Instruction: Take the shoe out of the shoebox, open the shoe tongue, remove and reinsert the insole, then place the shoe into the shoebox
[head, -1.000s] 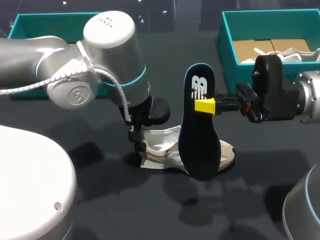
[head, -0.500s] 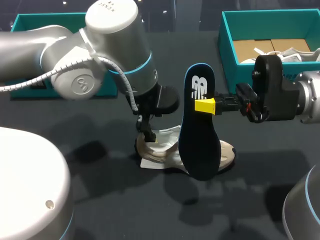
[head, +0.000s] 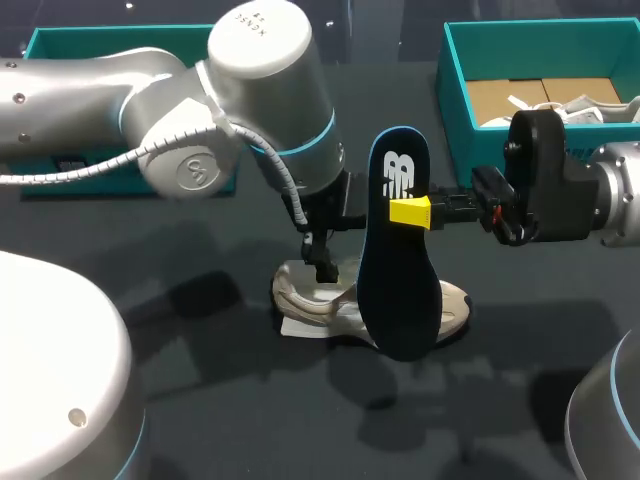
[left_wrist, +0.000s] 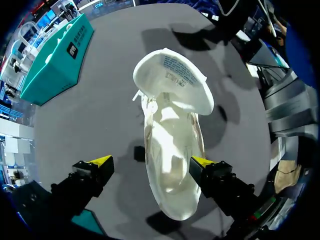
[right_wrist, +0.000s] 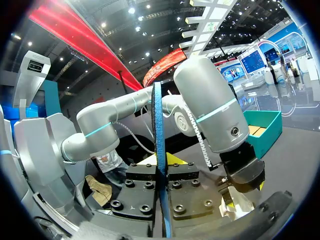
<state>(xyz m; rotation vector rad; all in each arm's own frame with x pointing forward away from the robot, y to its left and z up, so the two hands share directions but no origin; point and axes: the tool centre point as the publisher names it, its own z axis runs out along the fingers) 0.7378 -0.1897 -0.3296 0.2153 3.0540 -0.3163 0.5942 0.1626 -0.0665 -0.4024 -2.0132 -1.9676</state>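
You had the shoe (head: 310, 300) out of the shoebox (head: 452, 60), its insole (head: 400, 280) pinched in your right pincer (head: 415, 212), left pincer (left_wrist: 151, 162) spread over the shoe; reinserting and reboxing remained.

Head view dim, light from overhead. Dark matte table (head: 200, 400) carries broad soft shadows beside white mesh shoe (head: 296, 296) and near navy foam insole (head: 400, 290). Bright sheen on glossy silver left arm (head: 265, 70). Left wrist view brighter: shoe interior nearly washed out, dark shadow patches on table ahead. Right wrist view: highlights streak arm casing.
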